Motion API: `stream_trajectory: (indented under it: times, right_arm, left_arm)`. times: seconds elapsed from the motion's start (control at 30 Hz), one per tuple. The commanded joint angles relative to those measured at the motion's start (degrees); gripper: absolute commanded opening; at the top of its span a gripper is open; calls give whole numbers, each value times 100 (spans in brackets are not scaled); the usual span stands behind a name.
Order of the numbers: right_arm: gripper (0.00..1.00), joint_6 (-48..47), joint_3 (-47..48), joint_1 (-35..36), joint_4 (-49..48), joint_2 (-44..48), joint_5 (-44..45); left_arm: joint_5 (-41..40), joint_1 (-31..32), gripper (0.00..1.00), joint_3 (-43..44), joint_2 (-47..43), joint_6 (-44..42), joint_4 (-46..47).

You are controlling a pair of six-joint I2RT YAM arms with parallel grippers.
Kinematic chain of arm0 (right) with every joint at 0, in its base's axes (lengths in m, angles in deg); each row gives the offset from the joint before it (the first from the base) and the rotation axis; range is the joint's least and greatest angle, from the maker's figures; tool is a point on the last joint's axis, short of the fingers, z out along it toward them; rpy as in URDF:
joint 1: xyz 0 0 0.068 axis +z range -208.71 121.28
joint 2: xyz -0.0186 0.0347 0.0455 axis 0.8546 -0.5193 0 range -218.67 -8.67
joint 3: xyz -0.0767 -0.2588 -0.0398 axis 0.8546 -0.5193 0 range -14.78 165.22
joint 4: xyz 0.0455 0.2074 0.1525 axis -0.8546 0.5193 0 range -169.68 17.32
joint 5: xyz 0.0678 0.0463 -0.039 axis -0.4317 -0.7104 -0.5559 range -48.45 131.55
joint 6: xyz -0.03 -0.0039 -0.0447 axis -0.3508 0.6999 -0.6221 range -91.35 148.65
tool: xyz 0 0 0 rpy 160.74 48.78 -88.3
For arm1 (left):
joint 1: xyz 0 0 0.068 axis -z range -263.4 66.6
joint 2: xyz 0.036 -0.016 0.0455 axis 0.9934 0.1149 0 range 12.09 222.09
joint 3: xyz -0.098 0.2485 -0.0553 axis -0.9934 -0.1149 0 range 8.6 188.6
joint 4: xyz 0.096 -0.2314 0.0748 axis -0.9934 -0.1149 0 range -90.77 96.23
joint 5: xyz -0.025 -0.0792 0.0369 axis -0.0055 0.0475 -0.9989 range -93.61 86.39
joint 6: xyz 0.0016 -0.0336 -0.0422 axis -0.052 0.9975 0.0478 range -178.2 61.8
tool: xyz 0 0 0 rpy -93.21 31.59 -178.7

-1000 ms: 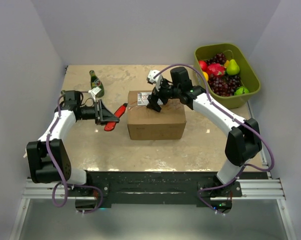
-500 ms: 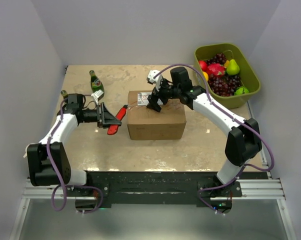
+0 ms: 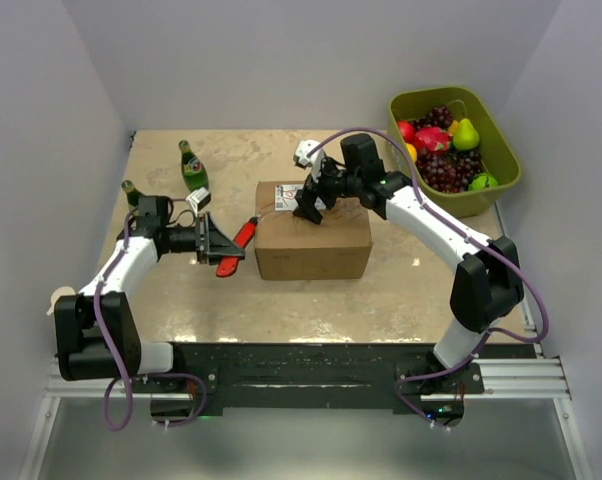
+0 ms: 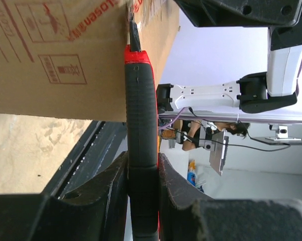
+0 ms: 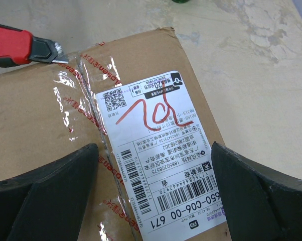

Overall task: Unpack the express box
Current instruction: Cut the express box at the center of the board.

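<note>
Carried mostly toward the front over the last second, the left gripper [image 3: 213, 243] stays clamped on a red-and-black utility knife [image 3: 237, 240], blade tip at the left top edge of the brown cardboard express box [image 3: 316, 248], mid-way across the beige table [image 3: 401, 290]. The right gripper [image 3: 312, 205] hovers, jaws apart, over its white shipping label [image 5: 156, 150].

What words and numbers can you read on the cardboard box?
"650-C06-00 671": big print at the bottom of the white shipping label on the express box.
"Losen": red letters on the tape, possibly part of a longer word.
Red pen scribble on the label: maybe "701", unsure.
Small Chinese print, barcode digits and red stamps on the box side: too small to read.
</note>
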Motion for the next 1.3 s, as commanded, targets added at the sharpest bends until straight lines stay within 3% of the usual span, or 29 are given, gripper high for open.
stream_trajectory:
  times: [0.0,0.47,0.57,0.63,0.73,0.87,1.07,1.2,1.27]
  right_arm:
    - [99,-155,-199,2,217,-73,354]
    - [99,-129,-339,2,216,50,327]
    - [99,-129,-322,11,216,33,319]
    - [99,-137,-313,11,234,-2,310]
    - [99,-129,-287,37,243,-29,301]
    - [99,-137,-252,63,234,-38,327]
    - [99,-155,-322,72,234,6,380]
    - [99,-67,-322,72,155,85,275]
    - [99,21,-208,72,111,155,39]
  left_arm:
    - [376,54,0,-248,-243,346,345]
    - [35,-139,0,-399,-498,410,321]
    - [-711,-543,0,267,-534,-555,-425]
    - [-1490,-562,0,1251,-455,-1510,-1093]
    - [-1401,-570,0,1868,-61,-1840,-1507]
    - [-925,-553,0,1957,125,-1859,-1648]
    - [-1126,-299,0,1598,73,-1911,-1675]
    - [-1521,-61,0,1456,38,-2122,-1552]
    - [-2152,-69,0,1447,-67,-2236,-1464]
